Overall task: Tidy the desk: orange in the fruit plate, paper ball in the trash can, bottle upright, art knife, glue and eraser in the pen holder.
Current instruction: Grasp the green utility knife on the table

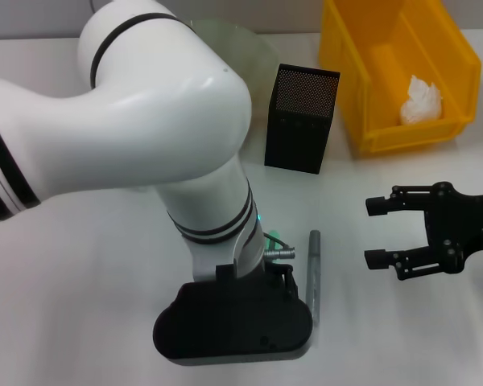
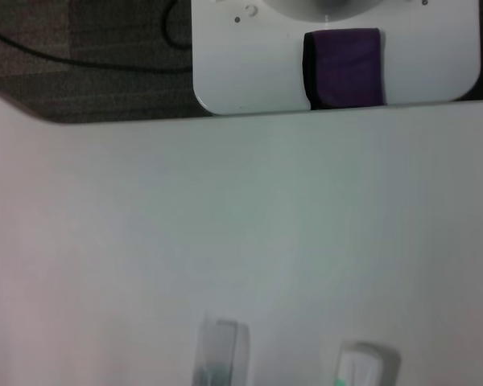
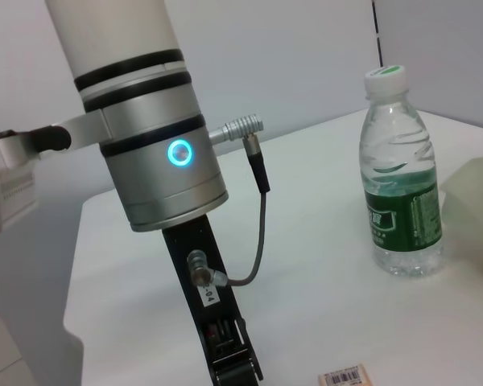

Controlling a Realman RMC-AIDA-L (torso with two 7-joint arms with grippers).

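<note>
- My left arm is reaching down over the near counter (image 1: 80, 265), its black wrist housing covering my left gripper (image 1: 294, 285); I cannot tell how that gripper is set.
- A grey art knife (image 1: 313, 273) is lying on the counter just beside that wrist.
- My right gripper (image 1: 380, 233) is hovering to the right of the knife, spread wide and holding nothing.
- The paper ball (image 1: 421, 100) is sitting inside the yellow trash can (image 1: 362, 80).
- The pen holder (image 1: 302, 119) is standing upright just left of the trash can.
- The bottle (image 3: 401, 173) is standing upright on the counter, cap on.
- The eraser (image 3: 344, 376) is lying flat on the counter near my left arm.
</note>
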